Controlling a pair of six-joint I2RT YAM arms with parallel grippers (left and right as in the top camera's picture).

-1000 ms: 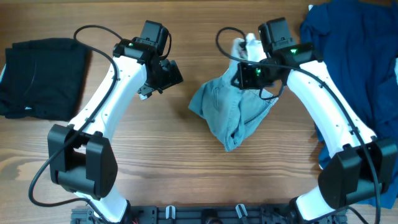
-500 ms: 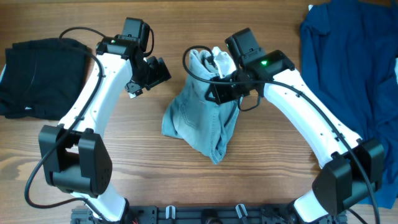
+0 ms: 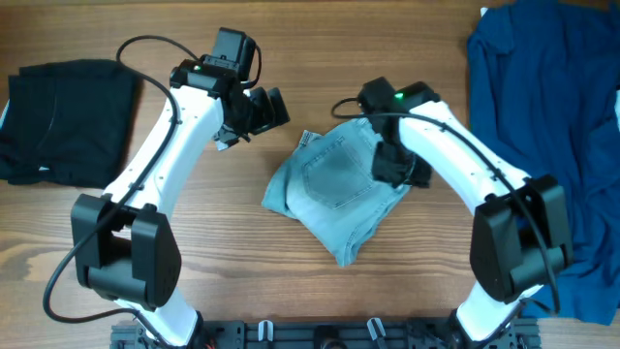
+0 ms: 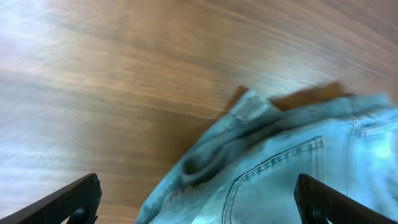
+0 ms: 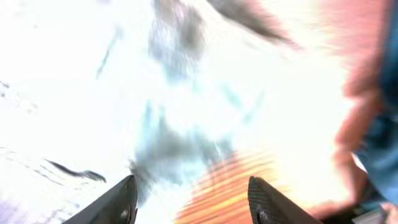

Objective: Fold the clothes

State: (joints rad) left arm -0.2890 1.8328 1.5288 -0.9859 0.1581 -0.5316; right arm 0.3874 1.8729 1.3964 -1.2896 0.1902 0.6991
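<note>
The pale light-blue denim shorts point(image 3: 334, 189) lie crumpled in the middle of the table, one stitched back pocket facing up. They also fill the lower right of the left wrist view point(image 4: 292, 162). My left gripper point(image 3: 266, 109) is open and empty, just up and left of the shorts point(image 4: 198, 202). My right gripper point(image 3: 397, 167) is open over the right edge of the shorts; its wrist view is overexposed and blurred, with open fingers point(image 5: 193, 199) and pale cloth point(image 5: 180, 134) under them.
A big dark-blue garment point(image 3: 552, 87) covers the right side of the table. A black folded garment point(image 3: 63, 116) lies at the far left. Bare wood surrounds the shorts.
The right gripper has let go of the shorts, which dropped flat on the table, and moved down over their right edge. The left gripper moved right, toward the shorts.
</note>
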